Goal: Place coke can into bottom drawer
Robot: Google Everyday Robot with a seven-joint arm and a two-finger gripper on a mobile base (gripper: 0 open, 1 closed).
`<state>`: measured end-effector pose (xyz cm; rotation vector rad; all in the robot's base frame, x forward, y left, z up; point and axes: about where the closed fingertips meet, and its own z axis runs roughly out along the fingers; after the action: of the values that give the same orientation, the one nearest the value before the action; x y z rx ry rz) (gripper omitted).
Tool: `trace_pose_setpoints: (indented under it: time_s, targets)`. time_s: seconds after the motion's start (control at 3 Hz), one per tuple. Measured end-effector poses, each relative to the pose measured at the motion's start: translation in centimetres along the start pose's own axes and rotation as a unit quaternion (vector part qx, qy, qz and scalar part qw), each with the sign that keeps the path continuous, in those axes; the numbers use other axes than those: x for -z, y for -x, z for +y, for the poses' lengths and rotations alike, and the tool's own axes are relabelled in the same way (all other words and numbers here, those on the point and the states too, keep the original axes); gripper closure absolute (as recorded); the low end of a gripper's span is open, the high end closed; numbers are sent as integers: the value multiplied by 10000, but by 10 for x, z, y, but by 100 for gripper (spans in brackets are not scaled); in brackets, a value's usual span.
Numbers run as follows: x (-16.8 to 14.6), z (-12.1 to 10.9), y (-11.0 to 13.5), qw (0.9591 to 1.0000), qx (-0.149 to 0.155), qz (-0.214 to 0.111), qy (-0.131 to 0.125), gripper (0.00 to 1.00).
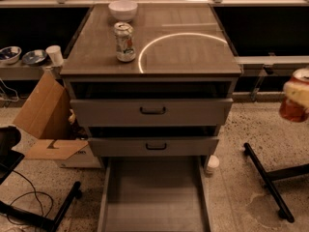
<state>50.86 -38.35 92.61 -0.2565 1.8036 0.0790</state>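
Observation:
The coke can [291, 111], red with a silver top, hangs in the air at the right edge of the camera view, level with the upper drawer. My gripper [298, 92] shows only as a pale finger across the can and is shut on it; the rest of the arm is out of view. The bottom drawer [153, 202] of the grey cabinet is pulled open toward me, low in the middle, and its flat floor is bare. The can is to the right of and well above the drawer.
A white and silver can [124, 42] and a white bowl [122, 9] stand on the cabinet top [193, 52]. Two upper drawers [152, 111] sit slightly ajar. A cardboard box [46, 115] lies left. Black stand legs [268, 182] lie right, and a small white object [211, 164] sits by the drawer.

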Motion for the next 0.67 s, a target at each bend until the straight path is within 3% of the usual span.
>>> trace_pose_setpoints:
  time_s: [0.33, 0.67]
  targets:
    - [-53, 28, -95, 9996, -156, 222, 47, 100]
    - [-61, 11, -113, 9990, -311, 152, -270, 100]
